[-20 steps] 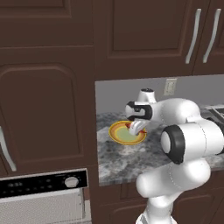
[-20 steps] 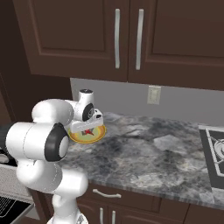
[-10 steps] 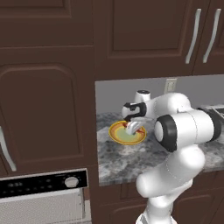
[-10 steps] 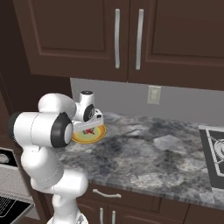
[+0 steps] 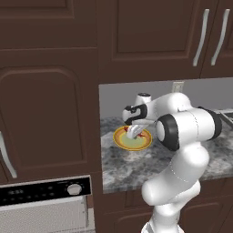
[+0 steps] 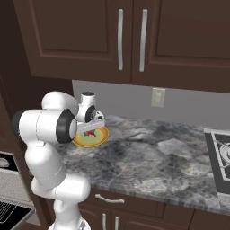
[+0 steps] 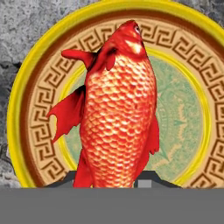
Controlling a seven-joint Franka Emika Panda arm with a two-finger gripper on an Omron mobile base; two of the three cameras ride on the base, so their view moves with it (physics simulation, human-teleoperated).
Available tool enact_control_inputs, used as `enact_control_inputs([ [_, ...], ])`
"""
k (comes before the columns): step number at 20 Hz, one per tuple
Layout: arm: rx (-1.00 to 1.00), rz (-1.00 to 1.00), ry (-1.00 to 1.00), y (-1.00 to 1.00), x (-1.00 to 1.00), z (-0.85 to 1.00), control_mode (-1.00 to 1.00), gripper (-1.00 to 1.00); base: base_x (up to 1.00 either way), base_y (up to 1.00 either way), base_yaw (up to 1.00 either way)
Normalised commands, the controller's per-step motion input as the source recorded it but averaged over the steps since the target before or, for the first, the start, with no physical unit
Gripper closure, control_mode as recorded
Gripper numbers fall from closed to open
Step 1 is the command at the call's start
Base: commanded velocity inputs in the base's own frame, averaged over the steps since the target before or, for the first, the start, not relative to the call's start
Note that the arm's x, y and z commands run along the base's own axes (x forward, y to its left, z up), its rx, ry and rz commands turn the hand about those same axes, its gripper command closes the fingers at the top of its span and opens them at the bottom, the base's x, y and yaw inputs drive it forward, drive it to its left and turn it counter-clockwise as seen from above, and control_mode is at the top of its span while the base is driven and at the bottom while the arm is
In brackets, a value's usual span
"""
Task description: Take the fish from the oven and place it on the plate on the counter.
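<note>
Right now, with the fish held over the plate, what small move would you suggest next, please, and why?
Probably open the end effector and release. In the hand view the fish sits between the fingertips, centred over the plate; the base views show the hand low above the plate on the counter.

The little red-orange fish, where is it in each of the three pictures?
Left base view: the slender red-orange fish peeks out right of the claw, over the round yellow plate.
Right base view: a red speck on the plate, under the claw.
Hand view: big, in the middle, its near end between the claw's tips.
Shared landmark: the plate.
</note>
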Motion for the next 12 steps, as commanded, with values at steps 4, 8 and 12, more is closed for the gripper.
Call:
enact_control_inputs([
  [4, 0.00, 0.00, 0.00, 0.00, 0.00, -0.19, -1.00, 1.00, 0.00, 0.00, 0.00],
  [8, 0.00, 0.00, 0.00, 0.00, 0.00, -0.13, -1.00, 1.00, 0.00, 0.00, 0.00],
  [12, 0.00, 0.00, 0.00, 0.00, 0.00, 0.00, -1.00, 1.00, 0.00, 0.00, 0.00],
])
